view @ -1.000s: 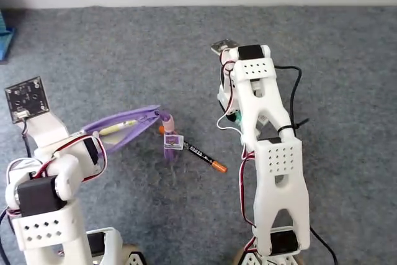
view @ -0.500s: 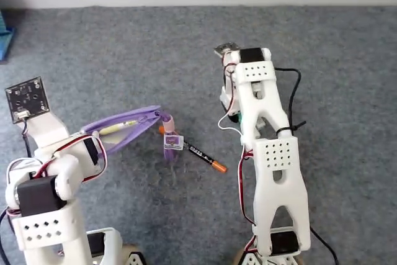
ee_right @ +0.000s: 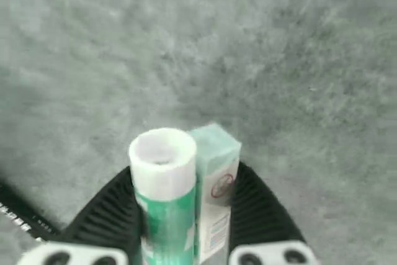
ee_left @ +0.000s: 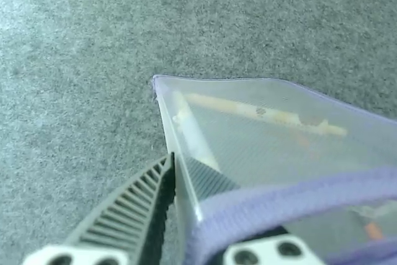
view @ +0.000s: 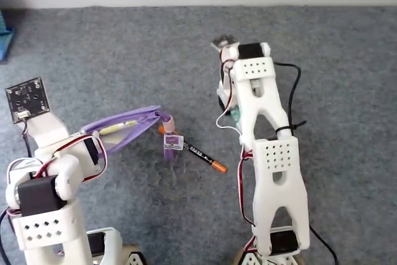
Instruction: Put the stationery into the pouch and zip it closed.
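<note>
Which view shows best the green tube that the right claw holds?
The right wrist view: the tube sits close in the right claw, white cap toward the camera, beside a small box. In the high view the arm covers it, except a green bit.

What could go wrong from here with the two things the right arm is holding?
The right end effector clamps a glue stick and a small box side by side; either might slip out on the way. The pouch, pinched at one edge by the left end effector, looks narrowly open, so the pair may snag. The pen beside it could get knocked.
</note>
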Controlling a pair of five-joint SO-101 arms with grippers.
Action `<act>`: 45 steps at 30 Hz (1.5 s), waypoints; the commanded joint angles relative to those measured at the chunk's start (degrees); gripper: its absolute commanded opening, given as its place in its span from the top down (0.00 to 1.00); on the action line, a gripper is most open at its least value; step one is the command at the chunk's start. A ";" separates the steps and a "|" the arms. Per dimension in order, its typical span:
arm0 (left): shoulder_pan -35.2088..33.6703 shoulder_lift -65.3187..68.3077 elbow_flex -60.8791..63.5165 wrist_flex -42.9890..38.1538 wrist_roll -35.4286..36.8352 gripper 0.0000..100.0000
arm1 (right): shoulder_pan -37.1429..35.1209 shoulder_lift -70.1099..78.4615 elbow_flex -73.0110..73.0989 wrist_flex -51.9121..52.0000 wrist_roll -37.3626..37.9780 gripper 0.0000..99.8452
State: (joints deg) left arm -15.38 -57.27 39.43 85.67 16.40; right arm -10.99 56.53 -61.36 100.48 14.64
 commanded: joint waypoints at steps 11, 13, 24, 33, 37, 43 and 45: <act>0.18 0.26 -0.04 -1.49 0.97 0.99 | -0.13 -46.02 37.45 2.33 0.44 0.99; 0.35 0.26 -0.04 -1.67 0.97 0.99 | -0.13 -51.74 40.44 2.33 0.26 0.99; 0.35 0.26 -0.04 -1.93 0.97 0.99 | -5.85 -89.80 58.20 2.24 -0.09 0.99; 0.35 0.53 -0.04 -1.93 0.97 0.99 | -21.14 -111.78 72.09 -11.91 -8.26 0.99; 0.44 0.62 -0.04 -1.93 0.97 0.99 | -28.18 -115.03 76.92 -22.29 -12.75 0.99; 0.44 0.79 -2.59 -1.49 0.97 0.99 | -33.63 -115.38 83.16 -43.74 -13.01 0.99; 0.44 1.32 -3.74 -1.49 0.97 0.99 | -34.86 -115.38 86.07 -52.53 -13.01 0.99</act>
State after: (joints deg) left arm -15.38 -57.27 38.99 85.23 16.40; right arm -44.04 -58.02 23.12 60.75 2.24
